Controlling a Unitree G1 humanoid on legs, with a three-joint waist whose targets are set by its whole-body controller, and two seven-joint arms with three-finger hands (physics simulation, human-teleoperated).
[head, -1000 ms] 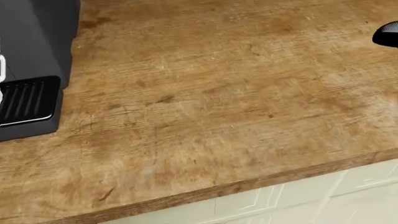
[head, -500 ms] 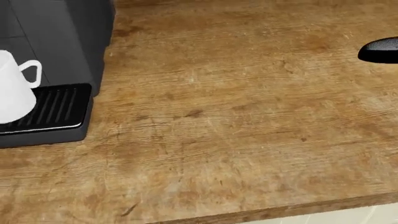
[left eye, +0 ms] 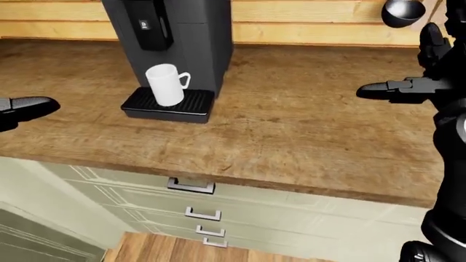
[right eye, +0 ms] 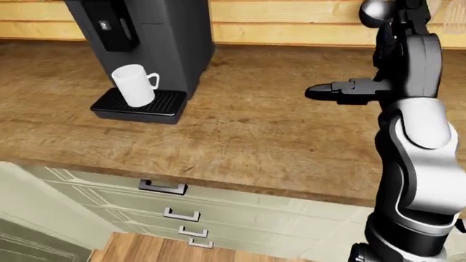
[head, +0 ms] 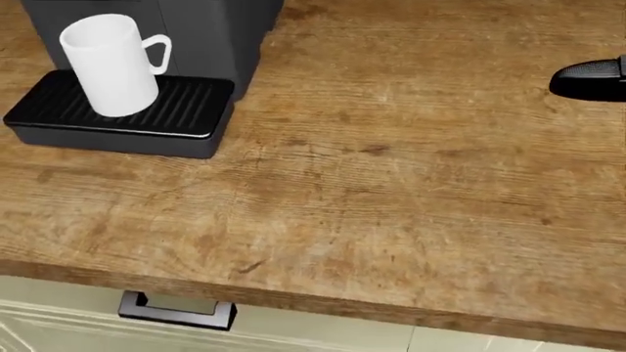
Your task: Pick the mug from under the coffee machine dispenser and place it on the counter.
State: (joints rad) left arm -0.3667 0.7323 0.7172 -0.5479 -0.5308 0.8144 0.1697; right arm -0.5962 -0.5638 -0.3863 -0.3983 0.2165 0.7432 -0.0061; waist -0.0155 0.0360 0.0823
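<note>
Head view crops right hand (head: 590,79), grip unclear.

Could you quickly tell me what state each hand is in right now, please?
Left hand: holds nothing, only its tip shows, so open or shut cannot be told.
Right hand: open, fingers straight, holding nothing; the mug is untouched.

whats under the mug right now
The white mug stands upright on the coffee machine's black ribbed drip tray. The patch of tray beneath its base is covered.
</note>
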